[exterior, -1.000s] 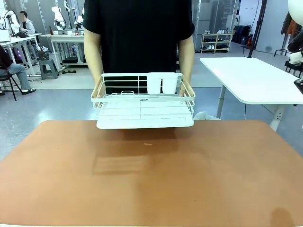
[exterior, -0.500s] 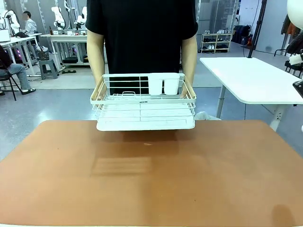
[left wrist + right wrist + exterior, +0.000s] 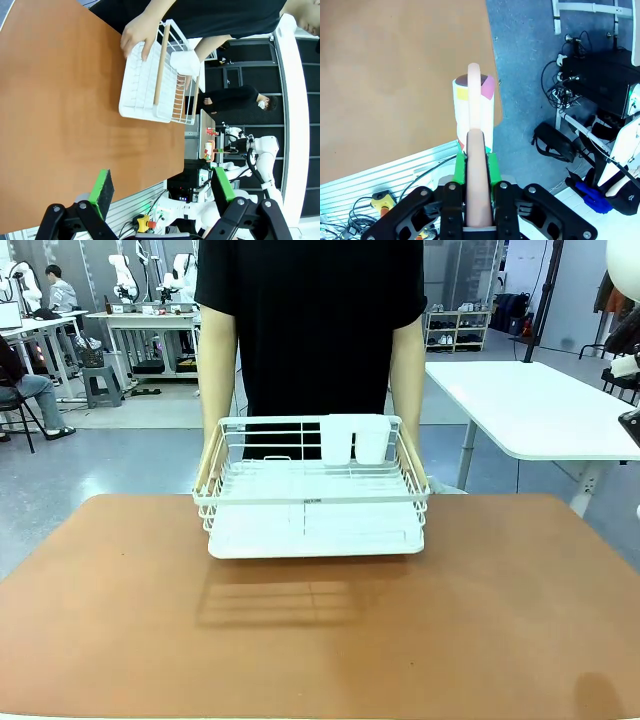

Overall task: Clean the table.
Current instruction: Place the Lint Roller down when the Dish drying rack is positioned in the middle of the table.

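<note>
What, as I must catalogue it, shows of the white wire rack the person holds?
The white wire rack is a rectangular basket of thin white wire, metal by its look, over a flat white tray. A tan, wood-like handle runs along each short end, and a white two-pocket holder hangs on its far rail. It looks empty. The person's hands grip both ends, holding it roughly level above the far part of the table, its shadow beneath.

Bright, even light — one soft shadow on the table point(image 3: 480, 620).
</note>
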Motion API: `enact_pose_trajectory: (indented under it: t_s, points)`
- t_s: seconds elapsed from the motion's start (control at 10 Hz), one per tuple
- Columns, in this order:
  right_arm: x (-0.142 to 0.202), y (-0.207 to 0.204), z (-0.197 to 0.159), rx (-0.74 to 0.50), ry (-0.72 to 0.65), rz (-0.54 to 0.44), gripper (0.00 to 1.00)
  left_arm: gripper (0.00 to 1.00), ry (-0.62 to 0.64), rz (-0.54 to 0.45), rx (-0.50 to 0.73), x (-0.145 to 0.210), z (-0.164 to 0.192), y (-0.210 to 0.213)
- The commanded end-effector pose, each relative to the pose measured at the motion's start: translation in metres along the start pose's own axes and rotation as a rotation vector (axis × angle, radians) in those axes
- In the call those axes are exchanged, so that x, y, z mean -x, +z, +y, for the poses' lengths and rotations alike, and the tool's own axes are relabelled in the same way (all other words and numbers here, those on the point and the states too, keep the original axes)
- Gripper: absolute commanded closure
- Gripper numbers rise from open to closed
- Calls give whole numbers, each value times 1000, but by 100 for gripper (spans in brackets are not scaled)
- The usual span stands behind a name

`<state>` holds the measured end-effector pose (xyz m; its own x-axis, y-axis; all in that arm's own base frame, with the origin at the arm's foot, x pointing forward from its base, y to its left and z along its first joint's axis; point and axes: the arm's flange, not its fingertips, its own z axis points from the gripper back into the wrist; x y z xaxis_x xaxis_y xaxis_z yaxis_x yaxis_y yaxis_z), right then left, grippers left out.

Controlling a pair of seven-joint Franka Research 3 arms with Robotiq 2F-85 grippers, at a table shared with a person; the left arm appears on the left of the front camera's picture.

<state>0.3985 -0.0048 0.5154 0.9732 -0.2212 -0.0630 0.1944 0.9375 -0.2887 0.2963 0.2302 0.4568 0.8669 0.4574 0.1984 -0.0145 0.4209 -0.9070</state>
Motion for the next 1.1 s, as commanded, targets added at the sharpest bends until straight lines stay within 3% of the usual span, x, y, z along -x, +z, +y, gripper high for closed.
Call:
enact_pose_trajectory:
  t_s: [0.0,1.0]
  points:
    - [0,2,2,-7,-27,-15,79,0,-20,-7,26,0,-2,3]
    - [0,2,2,-7,-27,-15,79,0,-20,-7,26,0,-2,3]
